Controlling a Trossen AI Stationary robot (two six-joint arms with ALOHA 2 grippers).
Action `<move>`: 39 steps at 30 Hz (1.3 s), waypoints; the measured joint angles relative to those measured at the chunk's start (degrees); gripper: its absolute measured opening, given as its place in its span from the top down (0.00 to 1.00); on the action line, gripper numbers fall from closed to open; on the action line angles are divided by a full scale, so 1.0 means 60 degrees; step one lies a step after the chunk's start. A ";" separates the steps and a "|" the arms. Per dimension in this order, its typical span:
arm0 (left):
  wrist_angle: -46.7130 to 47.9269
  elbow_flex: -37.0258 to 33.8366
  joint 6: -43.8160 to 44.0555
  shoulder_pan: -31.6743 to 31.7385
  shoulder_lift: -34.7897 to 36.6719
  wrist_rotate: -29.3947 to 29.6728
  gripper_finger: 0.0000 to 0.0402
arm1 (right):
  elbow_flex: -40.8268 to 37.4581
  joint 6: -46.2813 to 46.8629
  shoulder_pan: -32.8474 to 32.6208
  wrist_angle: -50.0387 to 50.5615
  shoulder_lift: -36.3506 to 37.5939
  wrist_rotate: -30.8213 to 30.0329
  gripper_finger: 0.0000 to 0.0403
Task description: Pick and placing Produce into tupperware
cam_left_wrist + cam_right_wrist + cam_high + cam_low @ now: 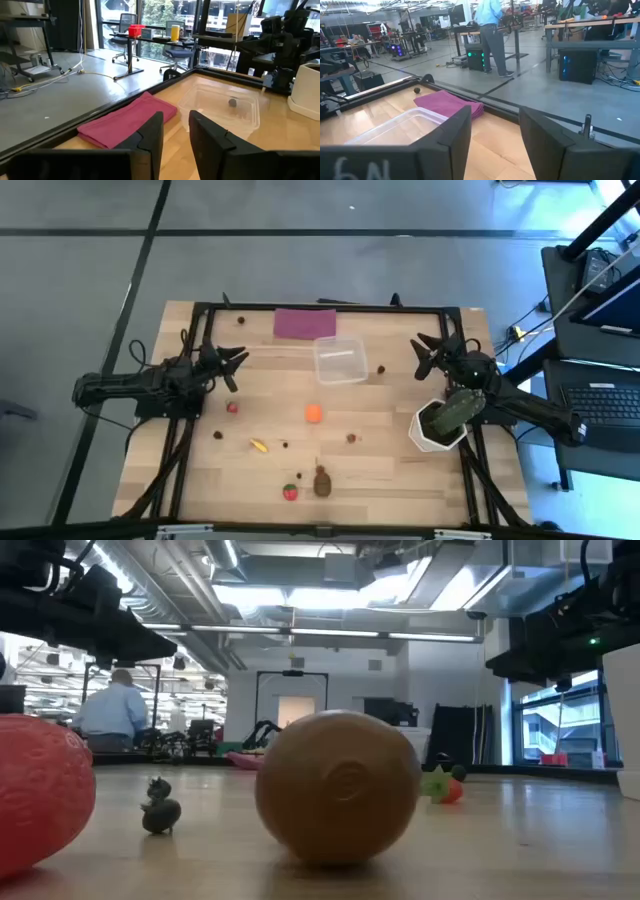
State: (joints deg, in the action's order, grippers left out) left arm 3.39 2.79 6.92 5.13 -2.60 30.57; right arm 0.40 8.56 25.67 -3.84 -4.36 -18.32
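Note:
The clear square tupperware [340, 360] stands on the far middle of the table, with nothing visible inside it. Produce lies scattered nearer: an orange ball [314, 413], a yellow banana [259, 446], a strawberry [290, 491], a brown oval lump [322, 481], red pieces [232, 407] [351, 438] and tiny dark bits [382, 367]. My left gripper [236, 365] hovers open left of the tupperware [222, 102]. My right gripper [428, 352] hovers open right of the tupperware [395, 127]. In the low view the brown lump [338, 785] and the strawberry [40, 790] fill the foreground.
A flat purple cloth [305, 322] lies at the far edge behind the tupperware. A white pot with a green cactus-like plant [443, 420] stands near the right edge, just nearer than my right gripper. A dark frame runs along the table's sides. People show in the room beyond.

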 joint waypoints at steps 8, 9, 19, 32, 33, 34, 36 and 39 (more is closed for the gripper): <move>-0.0001 0.0000 0.0001 0.0000 0.0002 -0.0004 0.75 | 0.0000 0.0000 0.0000 0.0000 -0.0004 0.0003 0.58; -0.0001 0.0002 0.0004 0.0000 0.0002 -0.0002 0.75 | 0.0000 0.0000 0.0000 0.0000 0.0000 0.0003 0.58; -0.0002 0.0004 0.0000 0.0000 -0.0002 -0.0004 0.72 | -0.0001 0.0000 -0.0002 0.0000 -0.0001 0.0000 0.58; 0.0001 0.0003 0.0000 0.0000 0.0002 -0.0001 0.70 | -0.0003 0.0000 0.0000 0.0000 0.0000 0.0003 0.58; 0.0001 0.0000 0.0001 0.0000 0.0002 -0.0001 0.70 | -0.0004 0.0000 0.0000 0.0000 0.0000 0.0003 0.58; -0.0002 0.0000 0.0000 0.0000 0.0002 0.0000 0.71 | -0.0001 0.0000 -0.0003 0.0000 -0.0004 0.0003 0.58; -0.0002 0.0004 0.0002 0.0000 0.0002 -0.0002 0.72 | -0.0004 0.0000 0.0000 0.0000 0.0000 0.0001 0.58; 0.0000 0.0001 0.0000 0.0000 0.0000 -0.0001 0.73 | -0.0003 0.0000 0.0000 0.0000 -0.0001 0.0000 0.58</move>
State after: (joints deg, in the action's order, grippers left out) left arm 3.39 2.80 6.92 5.13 -2.60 30.56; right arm 0.39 8.56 25.67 -3.84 -4.37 -18.32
